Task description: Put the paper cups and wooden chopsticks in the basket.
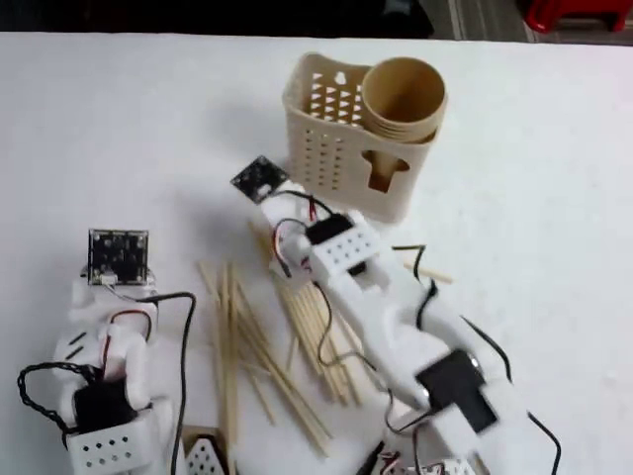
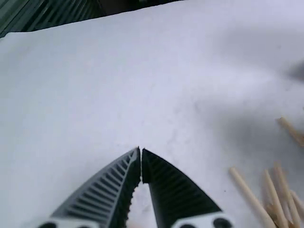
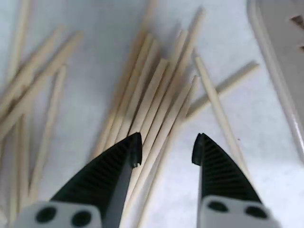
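Read the step in hand as a grab on the wooden chopsticks (image 1: 267, 346) w/ the right pincer (image 3: 166, 149). Found that pincer spread, holding nothing, poised just above a tight bunch of sticks lying side by side. Judged it best to drop straight down, straddle a few parallel sticks near mid-length, then squeeze. Would skip the lone crossed stick at the bunch's edge, likely to lever the others loose. Would keep the bunch level on the lift & tip it upright only once over the basket, for fear of snagging long ends on the rim. Spotted the pile fanned out mid-desk, at approx 6 o'clock from the basket, w/ no stick visibly inside so far. Found the basket (image 1: 331, 134) at 12 o'clock on the desk (image 1: 119, 119), upright. Saw the paper cups (image 1: 401, 99) nested in a stack inside it, mouths up, filling its 3 o'clock half. Took the 9 o'clock half for free room, prob. the spot to aim the sticks at. Noted the left pincer (image 2: 141, 151) pressed together, gripping nothing, low over bare desk at 8 o'clock, w/ a few stick ends near.
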Robot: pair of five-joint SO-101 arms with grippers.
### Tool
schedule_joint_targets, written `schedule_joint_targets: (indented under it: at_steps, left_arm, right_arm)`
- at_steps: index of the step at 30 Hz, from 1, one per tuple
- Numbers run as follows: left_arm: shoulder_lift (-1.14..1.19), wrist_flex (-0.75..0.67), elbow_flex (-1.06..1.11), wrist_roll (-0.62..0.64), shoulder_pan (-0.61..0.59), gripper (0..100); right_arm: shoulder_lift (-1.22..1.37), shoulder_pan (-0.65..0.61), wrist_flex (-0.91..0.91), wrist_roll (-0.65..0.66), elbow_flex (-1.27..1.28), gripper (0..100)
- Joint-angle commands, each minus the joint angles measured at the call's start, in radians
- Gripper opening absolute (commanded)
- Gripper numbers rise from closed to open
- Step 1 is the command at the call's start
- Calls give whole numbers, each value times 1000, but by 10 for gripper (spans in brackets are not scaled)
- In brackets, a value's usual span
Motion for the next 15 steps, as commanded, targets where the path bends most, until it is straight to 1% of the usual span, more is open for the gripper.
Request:
schedule_joint_targets:
  at_steps: [1, 5, 10, 15]
  left_arm:
    - [-15, -21, -5, 3, -12, 28]
    - [-15, -21, -5, 3, -12, 28]
    - [-15, -20, -5, 3, -12, 28]
    - [-15, -20, -3, 3, -12, 28]
  right_arm:
    - [91, 4, -15, -17, -91, 184]
    - [153, 8, 8, -17, -130, 177]
    - [216, 10, 81, -17, -196, 80]
    - [232, 21, 120, -18, -224, 29]
